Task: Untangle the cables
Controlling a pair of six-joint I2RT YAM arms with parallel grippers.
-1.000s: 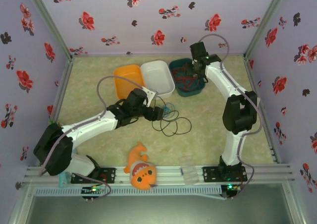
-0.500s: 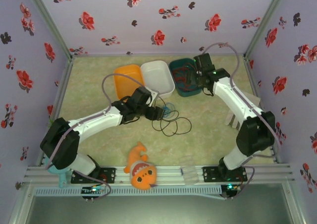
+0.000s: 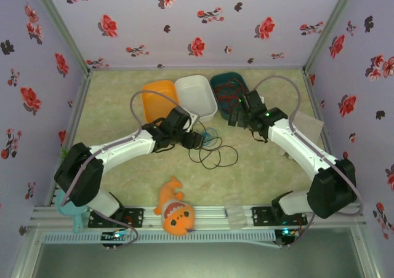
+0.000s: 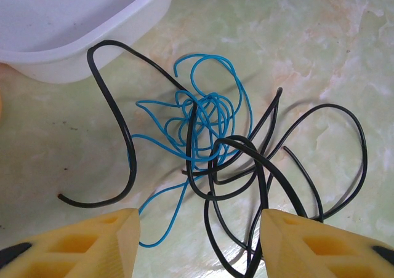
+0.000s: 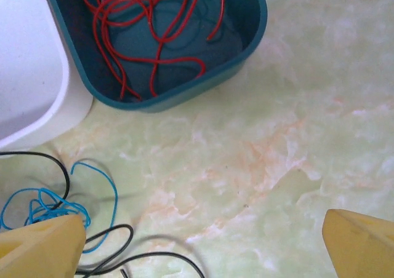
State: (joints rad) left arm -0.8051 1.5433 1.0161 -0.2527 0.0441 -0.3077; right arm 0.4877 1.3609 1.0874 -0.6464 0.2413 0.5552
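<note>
- Red thin wire cable (image 3: 228,96) lies coiled inside the teal plastic bin (image 5: 252,38), at about 1 o'clock from the table's middle in the top view. It is clear of the other two cables, so that strand appears sorted.
- Black thin wire cable (image 4: 127,146) and light blue thin wire cable (image 4: 206,115) lie together on the pale green marbled tabletop (image 5: 258,155), near the middle.
- In the left wrist view the blue strand bunches into a small knot. Black loops cross through it and spread toward 3 and 5 o'clock, and one black arc swings out to 9 o'clock.
- The white plastic tub (image 4: 92,41) sits at 11 o'clock of the knot, close by; whether the black arc touches its wall cannot be told.
- Left gripper (image 4: 197,232) hovers just short of the tangle, claw released and empty, with the knot at 12 o'clock between its yellow fingers (image 4: 104,241).
- Right gripper (image 5: 203,241) hangs over bare table, claw released and empty. The teal bin is at 11 o'clock and the blue-black tangle at 8 o'clock in its view.
- Judged step: parting black from blue, with the approach made and nothing grasped.
- Next move likely calls for closing on one strand only, best a free black loop away from the knot. The other claw would pin or lift the blue, drawing slowly so the knot loosens rather than tightens.
</note>
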